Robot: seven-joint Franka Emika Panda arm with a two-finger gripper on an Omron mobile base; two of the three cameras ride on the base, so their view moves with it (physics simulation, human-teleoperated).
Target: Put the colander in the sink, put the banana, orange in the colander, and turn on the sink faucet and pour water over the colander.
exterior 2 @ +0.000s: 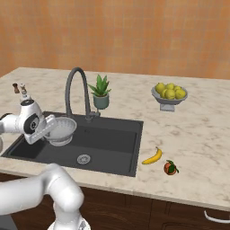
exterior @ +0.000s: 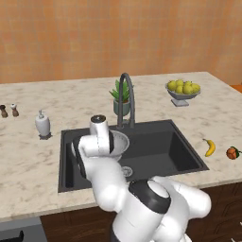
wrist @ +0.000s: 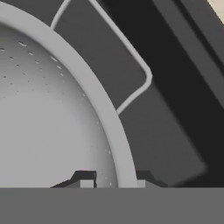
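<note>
Claw [wrist: 116, 183] astride colander [wrist: 48, 109] rim, in sink [exterior 2: 112, 143].

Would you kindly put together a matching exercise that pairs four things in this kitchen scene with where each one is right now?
Things:
1. colander
2. banana
3. orange
4. sink faucet

Places:
A. behind the sink, beside the potted plant
B. on the counter, right next to the sink's right edge
C. over the left part of the basin, its rim between the fingers of the gripper
D. on the counter, near its front edge, just right of a yellow fruit

Pairs: 1-C, 2-B, 3-D, 4-A
</note>
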